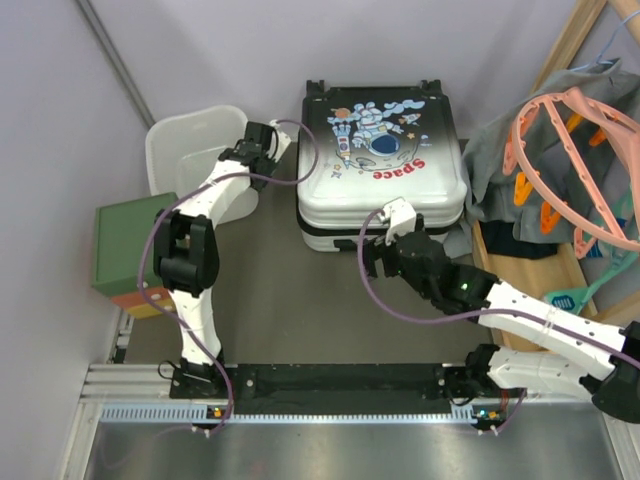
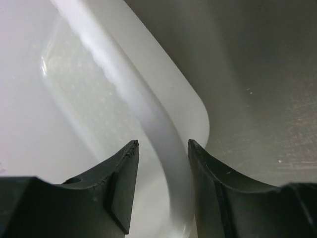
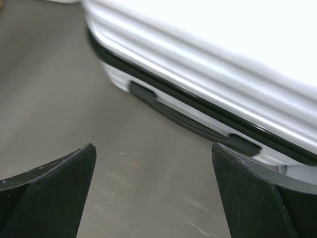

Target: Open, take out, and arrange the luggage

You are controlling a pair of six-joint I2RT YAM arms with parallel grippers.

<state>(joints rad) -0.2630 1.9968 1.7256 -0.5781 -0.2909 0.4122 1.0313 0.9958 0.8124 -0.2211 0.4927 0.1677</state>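
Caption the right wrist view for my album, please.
Open right tool hovers over the table, facing the closed luggage and its black side handle.

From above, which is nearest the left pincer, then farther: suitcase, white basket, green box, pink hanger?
1. White basket, at the left pincer.
2. Suitcase, just right.
3. Green box, left, toward the bases.
4. Pink hanger, far right.

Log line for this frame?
printed white hard suitcase: closed | left gripper: open astride white plastic rim | right gripper: open, facing its black handle

Luggage (image 1: 385, 170) glossy ribbed hard plastic; table (image 1: 280, 280) matt.
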